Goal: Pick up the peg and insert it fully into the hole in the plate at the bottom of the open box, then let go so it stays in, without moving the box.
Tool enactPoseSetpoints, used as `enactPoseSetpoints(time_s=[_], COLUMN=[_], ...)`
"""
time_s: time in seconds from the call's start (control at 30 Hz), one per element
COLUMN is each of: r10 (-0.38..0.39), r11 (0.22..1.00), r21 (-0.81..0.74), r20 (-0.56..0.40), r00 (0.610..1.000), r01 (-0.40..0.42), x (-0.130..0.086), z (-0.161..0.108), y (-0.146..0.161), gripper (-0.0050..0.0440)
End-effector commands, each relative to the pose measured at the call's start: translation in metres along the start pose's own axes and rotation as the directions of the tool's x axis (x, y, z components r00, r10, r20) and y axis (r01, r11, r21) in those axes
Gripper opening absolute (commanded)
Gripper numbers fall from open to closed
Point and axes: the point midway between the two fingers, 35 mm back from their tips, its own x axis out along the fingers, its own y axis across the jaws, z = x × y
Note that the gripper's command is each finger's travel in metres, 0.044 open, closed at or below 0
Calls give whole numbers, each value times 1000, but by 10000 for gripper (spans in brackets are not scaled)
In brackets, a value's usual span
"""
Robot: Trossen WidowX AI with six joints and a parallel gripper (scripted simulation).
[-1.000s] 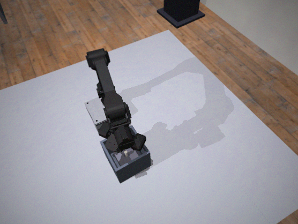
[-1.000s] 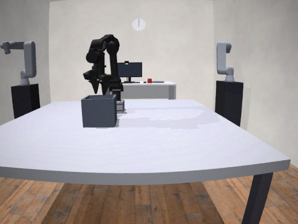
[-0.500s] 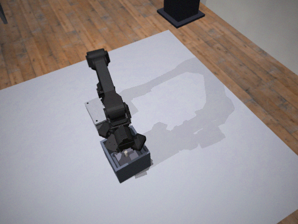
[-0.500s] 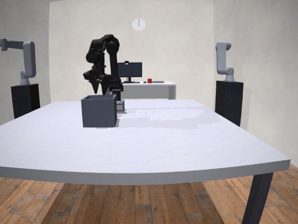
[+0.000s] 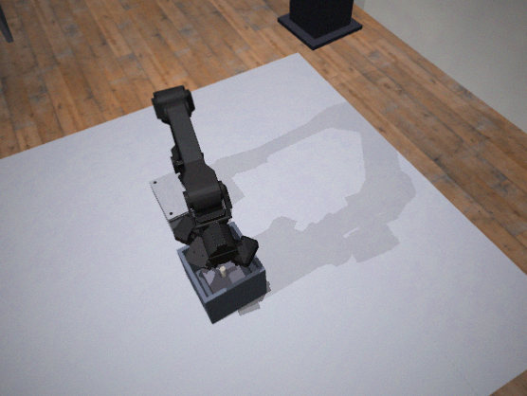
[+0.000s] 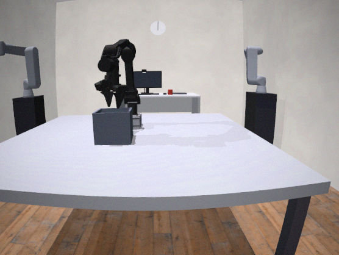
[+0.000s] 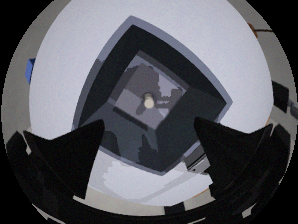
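- The peg (image 5: 222,271) stands upright in the plate (image 7: 136,99) on the box (image 5: 237,296) floor, apparently inserted.
- The end effector (image 6: 113,98) hangs above the box, spread wide and empty, so nothing disturbs the peg.

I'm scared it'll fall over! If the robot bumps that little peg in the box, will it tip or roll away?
Probably not. The peg stands upright in the plate at the box bottom, likely seated in its hole. The open gripper is above, not touching it.

matt grey box (image 5: 237,294), seemingly plastic, wood floor (image 5: 95,57)
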Motion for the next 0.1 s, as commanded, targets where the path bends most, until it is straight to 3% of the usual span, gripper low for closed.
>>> enactPoseSetpoints(time_s=[0.0, 0.07], r10=[-4, -4], r11=[1000, 1000], r21=[2, 2], r20=[1, 1], r00=[1000, 1000], r01=[4, 4], x=[0, 0], z=[0, 0], y=[-1, -1], gripper=[440, 440])
